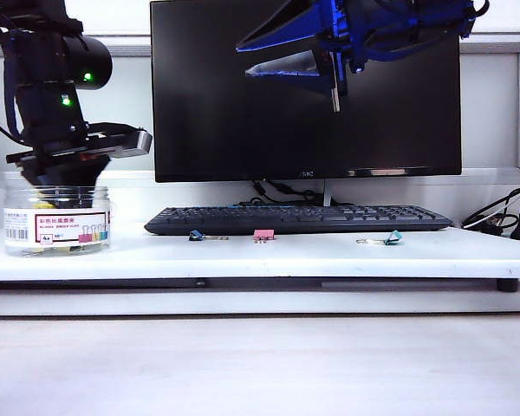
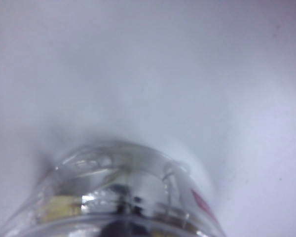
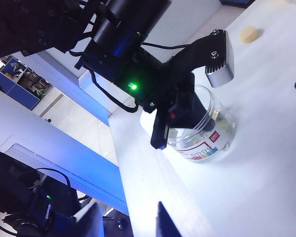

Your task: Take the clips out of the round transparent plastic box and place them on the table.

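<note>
The round transparent plastic box (image 1: 57, 222) stands at the left end of the white table (image 1: 329, 257). My left gripper (image 1: 62, 196) reaches down into the box from above, and its jaws are just closing. What they close on is hidden. In the left wrist view the box rim (image 2: 113, 153) fills the near field, with blurred yellow clips (image 2: 59, 210) inside. The right wrist view shows the box (image 3: 207, 131) with the black left arm (image 3: 138, 64) over it. My right gripper (image 1: 251, 57) hangs high before the monitor. It is open (image 3: 130, 224) and holds nothing.
A black keyboard (image 1: 299, 218) and a monitor (image 1: 303, 95) stand at the back. In front of the keyboard lie a dark blue clip (image 1: 195, 235), a pink clip (image 1: 263, 235) and a teal clip (image 1: 390, 238). Cables (image 1: 503, 217) lie at the right.
</note>
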{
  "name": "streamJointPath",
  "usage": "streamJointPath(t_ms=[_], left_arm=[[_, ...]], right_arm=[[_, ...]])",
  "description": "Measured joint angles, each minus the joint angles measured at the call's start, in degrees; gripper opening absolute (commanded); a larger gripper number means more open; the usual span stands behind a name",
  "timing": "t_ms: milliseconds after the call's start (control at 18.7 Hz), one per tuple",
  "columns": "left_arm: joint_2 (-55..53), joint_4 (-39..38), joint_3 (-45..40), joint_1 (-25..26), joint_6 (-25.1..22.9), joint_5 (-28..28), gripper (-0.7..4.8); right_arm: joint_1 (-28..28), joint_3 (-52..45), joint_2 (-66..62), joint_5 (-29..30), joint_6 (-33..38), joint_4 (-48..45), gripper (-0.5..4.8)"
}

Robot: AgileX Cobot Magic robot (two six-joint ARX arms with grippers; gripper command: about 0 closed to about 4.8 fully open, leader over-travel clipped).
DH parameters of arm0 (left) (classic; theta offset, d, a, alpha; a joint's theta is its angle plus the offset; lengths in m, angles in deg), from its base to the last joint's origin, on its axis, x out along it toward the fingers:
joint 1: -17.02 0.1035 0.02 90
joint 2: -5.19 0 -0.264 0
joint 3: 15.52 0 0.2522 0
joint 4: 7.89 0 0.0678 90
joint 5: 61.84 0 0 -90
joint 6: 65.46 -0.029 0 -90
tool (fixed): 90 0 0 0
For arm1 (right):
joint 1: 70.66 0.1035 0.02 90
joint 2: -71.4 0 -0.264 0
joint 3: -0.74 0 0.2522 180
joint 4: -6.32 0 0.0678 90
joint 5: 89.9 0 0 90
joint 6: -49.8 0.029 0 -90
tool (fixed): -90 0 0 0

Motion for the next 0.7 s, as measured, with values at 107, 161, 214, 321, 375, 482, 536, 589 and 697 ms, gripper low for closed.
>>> streamJointPath(t_ms=[107, 161, 214, 321, 375, 482, 536, 589, 697], left_arm=[[0.9, 0.0, 0.0, 0.0, 0.0, 0.0, 0.21], [2.0, 0.0, 0.0, 0.0, 0.0, -0.2, 0.21], [2.6, 0.0, 0.0, 0.0, 0.0, -0.2, 0.21], [3.2, 0.0, 0.0, 0.0, 0.0, -0.1, 0.21], [3.3, -0.1, 0.0, 0.0, 0.0, -0.2, 0.21], [3.3, -0.6, 0.0, 0.0, 0.0, -0.2, 0.21], [3.4, -0.7, 0.0, 0.0, 0.0, -0.2, 0.21], [3.4, -0.9, 0.0, 0.0, 0.0, -0.2, 0.23], [3.4, -1.8, 0.0, 0.0, 0.0, -0.1, 0.31]], right_arm=[[0.0, 0.0, 0.0, 0.0, 0.0, 0.0, 1.48], [0.0, 0.0, 0.0, 0.0, 0.0, 0.0, 1.48], [0.0, 0.0, 0.0, 0.0, 0.0, 0.0, 1.48], [0.0, 0.0, 0.0, 0.0, 0.0, 0.0, 1.48], [0.0, 0.0, 0.0, 0.0, 0.0, 0.0, 1.48], [0.0, 0.0, 0.0, 0.0, 0.0, 0.0, 1.48], [0.0, 0.0, 0.0, 0.0, 0.0, 0.0, 1.48], [0.0, 0.0, 0.0, 0.0, 0.0, 0.1, 1.48], [0.0, 0.0, 0.0, 0.0, 0.0, 1.1, 1.48]])
